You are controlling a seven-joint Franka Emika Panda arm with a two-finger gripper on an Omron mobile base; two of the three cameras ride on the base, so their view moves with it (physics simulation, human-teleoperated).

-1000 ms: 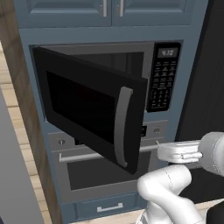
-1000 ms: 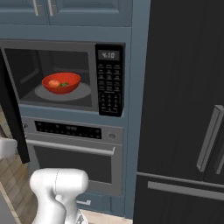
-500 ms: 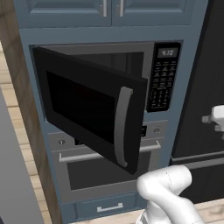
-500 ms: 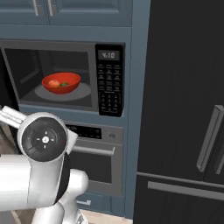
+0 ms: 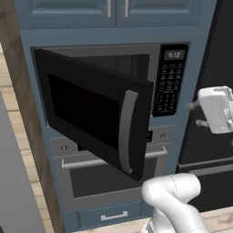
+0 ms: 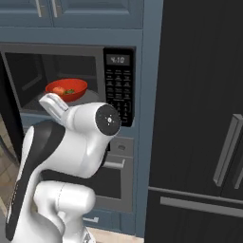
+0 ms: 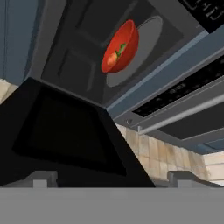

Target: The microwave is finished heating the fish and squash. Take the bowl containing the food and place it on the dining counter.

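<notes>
The microwave (image 5: 104, 109) sits built into blue cabinetry, its black glass door (image 5: 93, 113) swung wide on the left hinge, curved grey handle (image 5: 126, 132) facing out. The oven (image 5: 113, 177) below has a straight bar handle and dull metal trim. Deep in the dark cavity rests the bowl (image 6: 66, 88), glossy red, round and shallow, on the pale turntable (image 7: 135, 52). From the gripper (image 7: 111, 179) the bowl lies ahead and well apart, past the door's edge, so the reach must go inward. The tips stand wide apart, holding nothing. The food (image 7: 114, 56) is an orange lump with a green piece beside it
</notes>
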